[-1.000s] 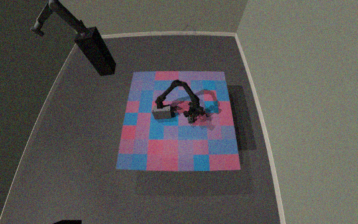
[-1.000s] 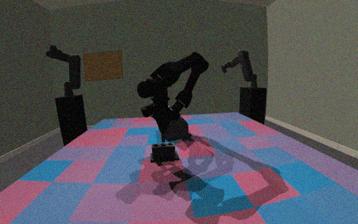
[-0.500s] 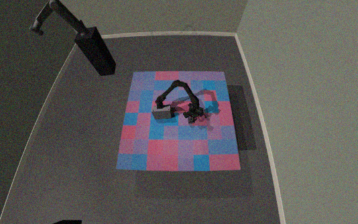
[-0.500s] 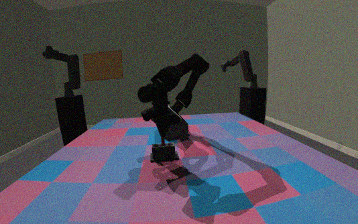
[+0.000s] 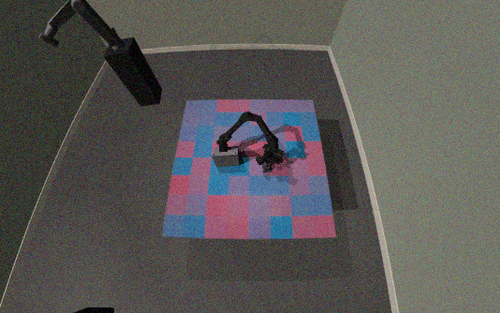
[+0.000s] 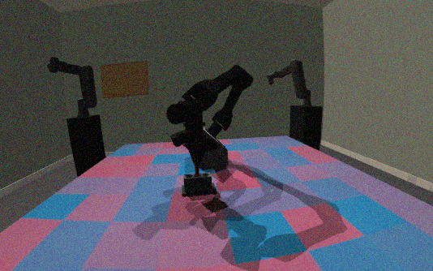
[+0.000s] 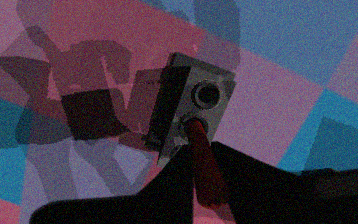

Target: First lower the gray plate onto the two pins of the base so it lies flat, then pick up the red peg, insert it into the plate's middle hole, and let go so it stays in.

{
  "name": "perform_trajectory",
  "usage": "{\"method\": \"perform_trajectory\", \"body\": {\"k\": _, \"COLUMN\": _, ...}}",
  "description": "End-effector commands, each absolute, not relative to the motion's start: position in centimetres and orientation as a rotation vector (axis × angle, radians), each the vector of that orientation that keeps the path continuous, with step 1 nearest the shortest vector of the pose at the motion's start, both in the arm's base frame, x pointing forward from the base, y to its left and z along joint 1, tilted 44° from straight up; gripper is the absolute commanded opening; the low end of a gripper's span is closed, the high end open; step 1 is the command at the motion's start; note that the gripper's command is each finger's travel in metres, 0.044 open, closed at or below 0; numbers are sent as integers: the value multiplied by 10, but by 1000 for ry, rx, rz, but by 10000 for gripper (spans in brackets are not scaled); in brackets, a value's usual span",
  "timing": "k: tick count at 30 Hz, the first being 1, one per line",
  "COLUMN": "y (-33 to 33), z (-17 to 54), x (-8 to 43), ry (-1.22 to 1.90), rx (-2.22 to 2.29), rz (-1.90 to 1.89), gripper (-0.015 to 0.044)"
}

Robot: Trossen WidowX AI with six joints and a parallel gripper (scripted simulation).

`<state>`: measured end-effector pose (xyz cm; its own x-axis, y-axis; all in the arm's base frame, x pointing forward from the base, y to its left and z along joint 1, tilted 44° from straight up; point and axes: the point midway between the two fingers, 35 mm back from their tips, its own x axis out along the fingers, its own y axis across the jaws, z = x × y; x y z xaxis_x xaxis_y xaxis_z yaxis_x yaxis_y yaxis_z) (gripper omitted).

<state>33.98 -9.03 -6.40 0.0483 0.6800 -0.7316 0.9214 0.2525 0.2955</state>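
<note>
The gray plate (image 7: 218,114) (image 6: 198,187) lies flat on top of the dark base (image 7: 171,102). In the wrist view, a ringed end hole shows near the plate's upper end, and the other end is partly behind a finger. My gripper (image 7: 200,149) (image 6: 197,161) is shut on the red peg (image 7: 209,177) (image 6: 197,169) above the plate. The peg's lower end is at the plate's middle hole, inside its ring in the wrist view. How deep it sits is hard to tell; a length still shows between plate and fingertips in the exterior view. The arm hides the plate in the top view.
The arm's gray mount box (image 5: 226,157) stands on the patchwork table top (image 5: 229,211) behind the base. Two other arms on dark pedestals (image 6: 87,142) (image 6: 306,126) stand beyond the table. Arm shadows fall across the table around the base.
</note>
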Motion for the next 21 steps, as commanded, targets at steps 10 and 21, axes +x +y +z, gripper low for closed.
{"method": "perform_trajectory", "body": {"k": 10, "y": -90, "z": -66, "x": 341, "ry": 1698, "rx": 1490, "rz": -365, "gripper": 0}}
{"method": "perform_trajectory", "body": {"k": 21, "y": -90, "z": -66, "x": 341, "ry": 1698, "rx": 1490, "rz": -365, "gripper": 150}}
